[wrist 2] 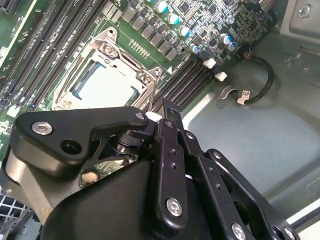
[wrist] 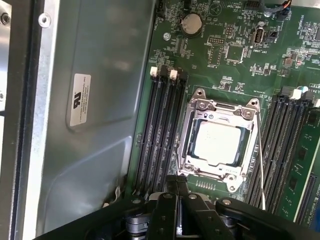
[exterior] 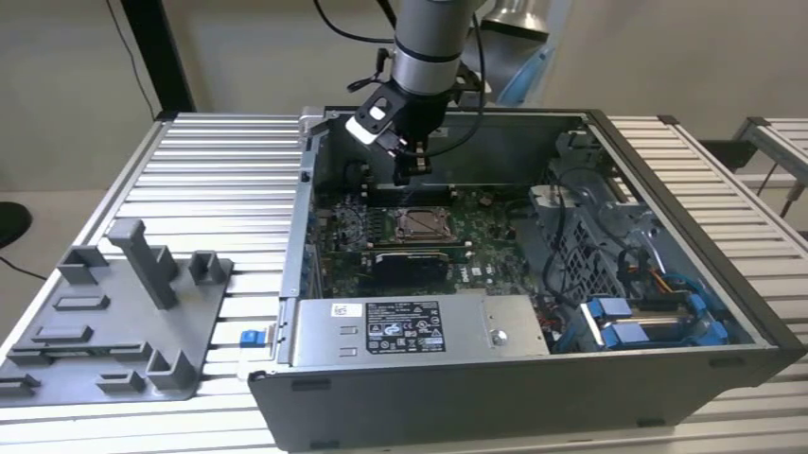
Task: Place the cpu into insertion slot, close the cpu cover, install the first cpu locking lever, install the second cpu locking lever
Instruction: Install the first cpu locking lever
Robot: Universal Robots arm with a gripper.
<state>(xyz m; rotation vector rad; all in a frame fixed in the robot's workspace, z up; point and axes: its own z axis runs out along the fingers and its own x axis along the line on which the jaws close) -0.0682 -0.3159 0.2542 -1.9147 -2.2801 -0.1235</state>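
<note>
The cpu [wrist: 217, 142] lies flat in the insertion slot [exterior: 417, 224] of the green motherboard, its silver face [wrist 2: 107, 82] showing. The cpu cover [wrist: 191, 145] sits down around it as a silver frame [wrist 2: 150, 86]. A thin wire locking lever [wrist: 261, 170] runs along one side of the socket; I cannot tell whether it is latched. My gripper [exterior: 404, 176] hangs above the board at the far side of the socket, near the case's back wall. Its black fingertips [wrist: 176, 180] are together and hold nothing [wrist 2: 168, 106].
Long black memory slots [wrist: 160, 135] flank the socket on both sides. The grey case wall [wrist: 95, 125] stands close beside the gripper. A power supply [exterior: 417, 326] fills the case's front, blue drive brackets [exterior: 644, 317] the exterior view's right. A grey fixture [exterior: 114, 312] lies outside, left.
</note>
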